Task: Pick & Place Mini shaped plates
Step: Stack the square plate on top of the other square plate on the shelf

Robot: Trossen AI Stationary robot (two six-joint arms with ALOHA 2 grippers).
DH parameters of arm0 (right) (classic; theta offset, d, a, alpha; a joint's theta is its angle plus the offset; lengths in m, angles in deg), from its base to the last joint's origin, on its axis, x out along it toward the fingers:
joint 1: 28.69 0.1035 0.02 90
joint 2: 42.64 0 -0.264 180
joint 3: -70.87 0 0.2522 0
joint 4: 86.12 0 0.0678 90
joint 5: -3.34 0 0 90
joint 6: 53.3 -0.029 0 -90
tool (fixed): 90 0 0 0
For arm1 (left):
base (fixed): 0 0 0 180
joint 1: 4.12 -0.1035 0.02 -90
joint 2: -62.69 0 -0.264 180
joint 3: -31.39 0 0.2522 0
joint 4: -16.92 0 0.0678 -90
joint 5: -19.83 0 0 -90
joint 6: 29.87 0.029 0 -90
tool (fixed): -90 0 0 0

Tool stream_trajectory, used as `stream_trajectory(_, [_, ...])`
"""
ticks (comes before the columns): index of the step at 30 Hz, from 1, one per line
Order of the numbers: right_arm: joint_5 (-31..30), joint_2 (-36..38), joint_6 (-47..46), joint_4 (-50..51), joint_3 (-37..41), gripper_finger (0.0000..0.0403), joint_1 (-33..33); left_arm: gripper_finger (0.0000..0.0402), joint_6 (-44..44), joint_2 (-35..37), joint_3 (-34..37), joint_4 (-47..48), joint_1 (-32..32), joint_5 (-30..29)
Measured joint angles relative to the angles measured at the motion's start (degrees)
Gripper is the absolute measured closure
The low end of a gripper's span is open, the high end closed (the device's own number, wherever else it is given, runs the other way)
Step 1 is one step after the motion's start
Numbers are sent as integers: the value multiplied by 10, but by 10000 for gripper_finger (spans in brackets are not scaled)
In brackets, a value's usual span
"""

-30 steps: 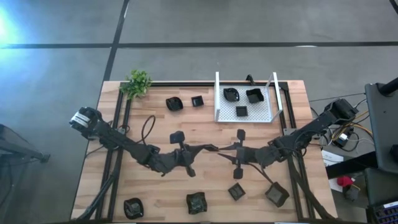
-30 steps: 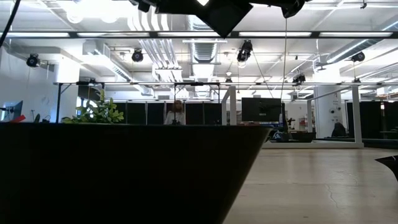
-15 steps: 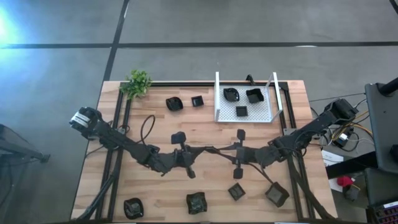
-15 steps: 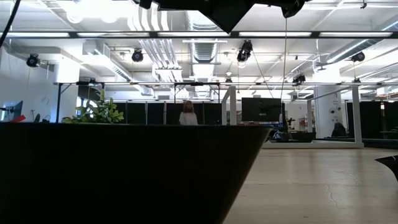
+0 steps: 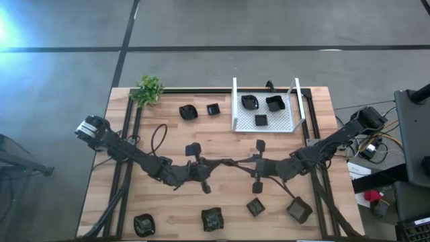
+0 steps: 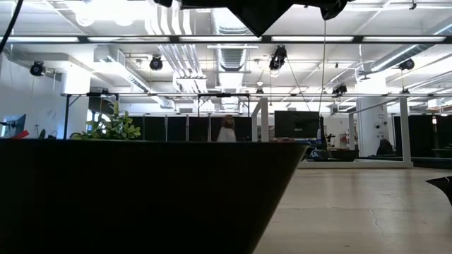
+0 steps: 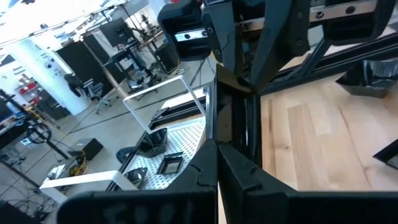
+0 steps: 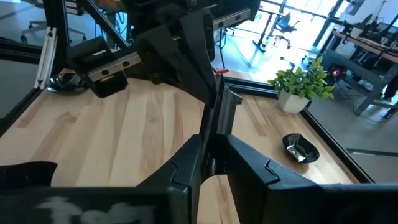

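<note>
Both arms reach in over the middle of the wooden table [image 5: 168, 215], and the two grippers sit close to each other near its centre. The left gripper [image 5: 225, 162] has its fingers pressed fully together with the thin edge of a black dish between them. In the right wrist view the right gripper [image 5: 236, 161] shows only a narrow gap between its fingers [image 8: 186, 163], and the same dish is seen in it; whether that gap is closing cannot be told. The left arm looks to be carrying a dish, so this reads as a handover to the right arm rather than a lift. Three small black dishes [image 5: 250, 102] already lie inside the white mesh tray [image 5: 234, 107] at the far side of the table, which suggests the tray is where the dishes are meant to go. Two more dishes [image 5: 188, 111] sit just left of the tray, beside a small potted plant [image 5: 148, 89] at the far left corner. Four others [image 5: 213, 218] are spread along the near edge, well apart from the tray and nearest the grippers, so one of them seems the likely next pick. In the low view a dark shape fills the foreground and hides the left part of the table. No brand, label or writing can be read anywhere.
</note>
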Motion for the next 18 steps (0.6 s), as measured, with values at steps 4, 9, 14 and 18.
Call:
stream_trajectory(4, [-4,0,0,0,0,358,0,402,2,0,0,-6,0,9])
stream_trajectory(9, [-5,0,2,0,0,387,0,402,2,0,0,-6,1,11])
stream_trajectory(14, [-5,0,1,0,0,394,0,402,2,0,0,-6,1,12])
stream_trajectory(18, [-5,0,2,1,0,394,0,402,2,0,0,-6,1,13])
